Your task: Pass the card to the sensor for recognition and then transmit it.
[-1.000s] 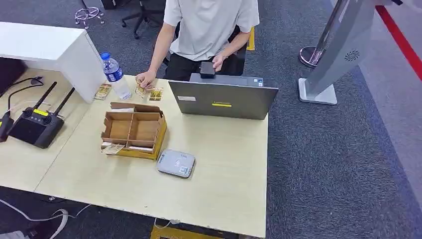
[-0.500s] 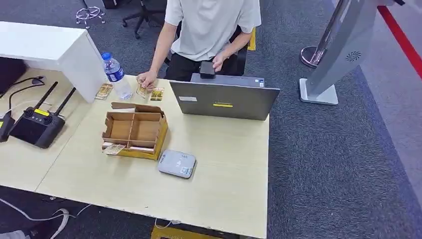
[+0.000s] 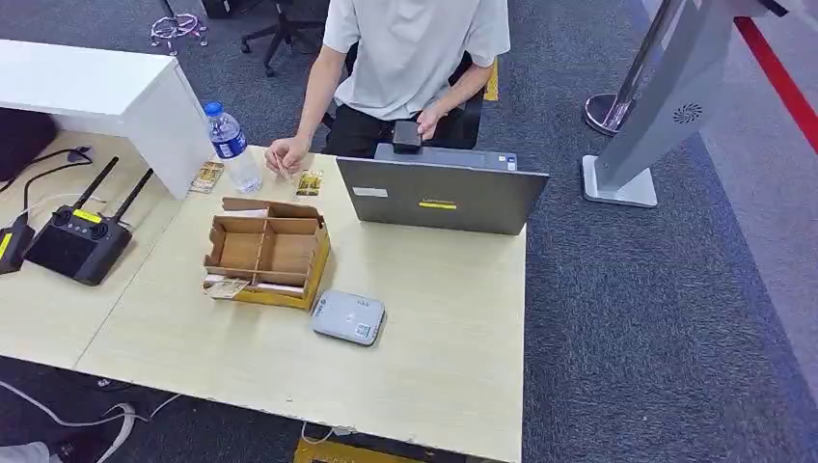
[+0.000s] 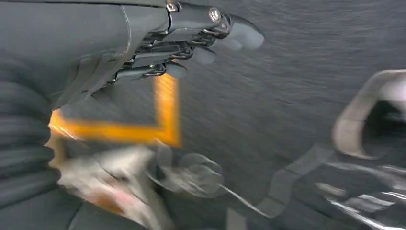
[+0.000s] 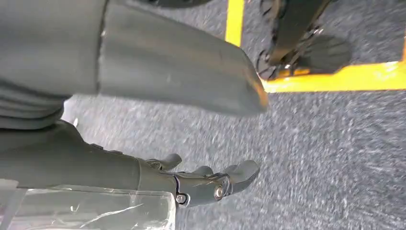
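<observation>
Left hand (image 4: 158, 52) hangs over grey carpet, holding nothing; its dark fingers (image 4: 239, 36) lie extended, slightly apart. The left wrist view is motion-blurred. Beyond those fingers runs a yellow floor line (image 4: 165, 110); the pale tangle near it is too smeared to identify.

Right hand (image 5: 158, 129) also hangs above carpet and holds nothing. Its fingers (image 5: 239, 172) are gently curled and apart, the thick thumb (image 5: 191, 79) spread wide from them. A clear plastic piece at the wrist is cut off by the frame edge. Past the thumb, yellow tape (image 5: 335, 79) crosses the floor.

Head view: neither hand is near the worktop (image 3: 434, 328). One card (image 3: 308, 183) lies at the far edge beside a person's hand (image 3: 286, 154), which pinches something small; whether that is another card cannot be told. Another card (image 3: 205, 177) lies just left of a water bottle (image 3: 232, 149). A third (image 3: 225, 288) pokes out at the front of the divided cardboard box (image 3: 267, 253), largely in view. The grey sensor (image 3: 348, 317) sits just beside the box. A laptop (image 3: 440, 196) shows its lid back, screen hidden. A black controller (image 3: 77, 241) rests on the adjoining worktop. The person's head is cut off.
</observation>
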